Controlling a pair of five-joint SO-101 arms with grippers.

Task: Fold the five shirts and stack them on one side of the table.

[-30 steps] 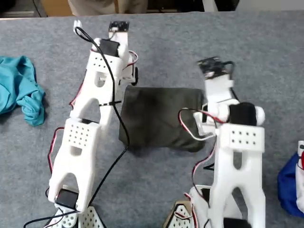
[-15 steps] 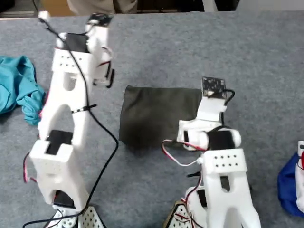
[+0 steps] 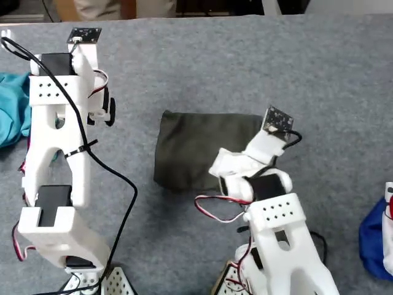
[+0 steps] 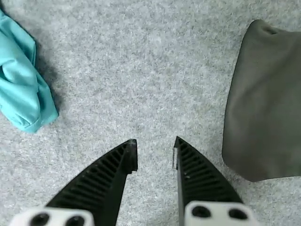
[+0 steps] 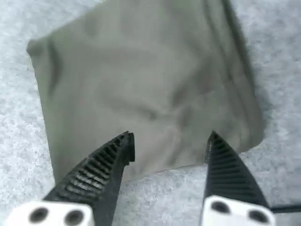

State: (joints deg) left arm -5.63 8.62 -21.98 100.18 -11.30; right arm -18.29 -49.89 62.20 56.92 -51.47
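Left gripper (image 4: 154,141), jaws narrowly parted and empty, over the bare grey table (image 4: 141,56), between a crumpled teal shirt (image 4: 21,89) and the folded dark shirt (image 4: 263,99); right gripper (image 5: 170,136), jaws spread wide and empty, above that folded shirt's near edge; the high view adds a blue shirt (image 3: 374,239) at the table's edge, well apart from both grippers.

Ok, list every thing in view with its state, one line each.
dark green shirt: folded, lying flat mid-table.
teal shirt: unfolded, crumpled at the table's edge.
blue shirt: unfolded, bunched at the opposite edge.
left tool: open, empty, over bare table.
right tool: open, empty, over the dark green shirt.
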